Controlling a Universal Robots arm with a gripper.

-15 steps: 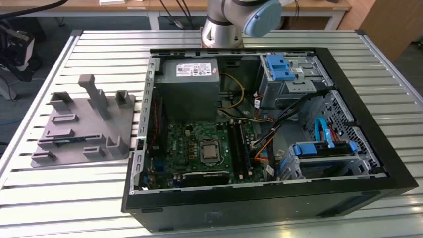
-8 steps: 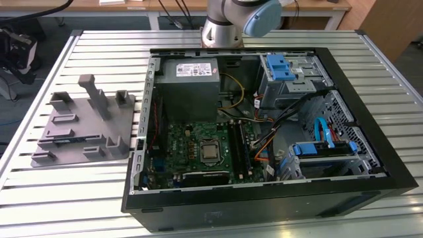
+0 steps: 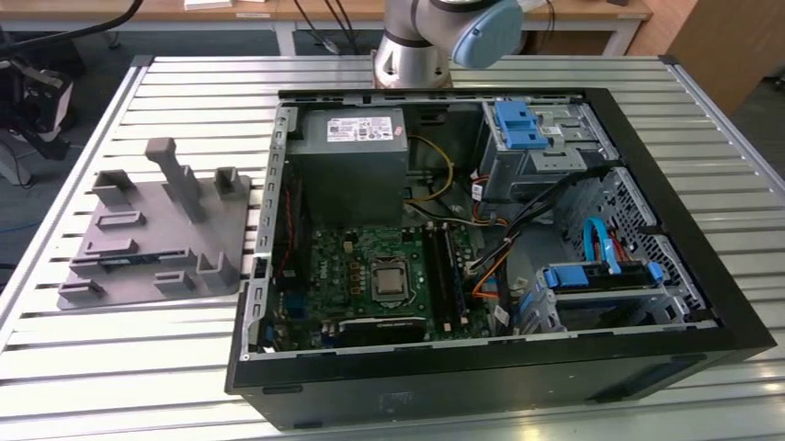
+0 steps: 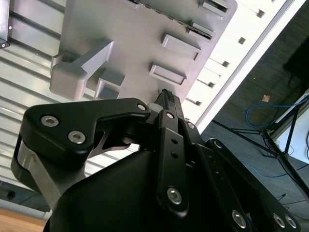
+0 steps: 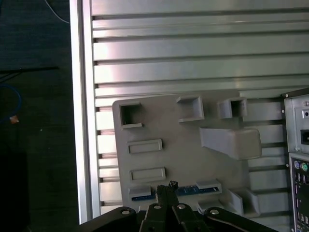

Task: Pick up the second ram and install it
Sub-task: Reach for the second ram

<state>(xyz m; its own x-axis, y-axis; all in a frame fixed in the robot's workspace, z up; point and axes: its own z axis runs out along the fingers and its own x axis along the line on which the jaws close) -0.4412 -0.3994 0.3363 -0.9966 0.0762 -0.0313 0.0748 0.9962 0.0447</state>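
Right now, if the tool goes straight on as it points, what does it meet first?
Probably the second ram, the blue strip in the grey tray beneath the tool; depth unclear.

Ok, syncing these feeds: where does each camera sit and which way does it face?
Exterior view: off the arm, high, looking down on computer case, grey tray, arm.
First wrist view: on the arm, looking down onto grey tray; gripper tip shows.
Second wrist view: on the arm, slanting along gripper toward grey tray.
All share the grey tray.

grey tray (image 3: 147, 241), blue-green ram (image 5: 188, 190), black end effector (image 5: 167, 186), silver slatted table (image 3: 491, 73), black case (image 3: 491, 390)
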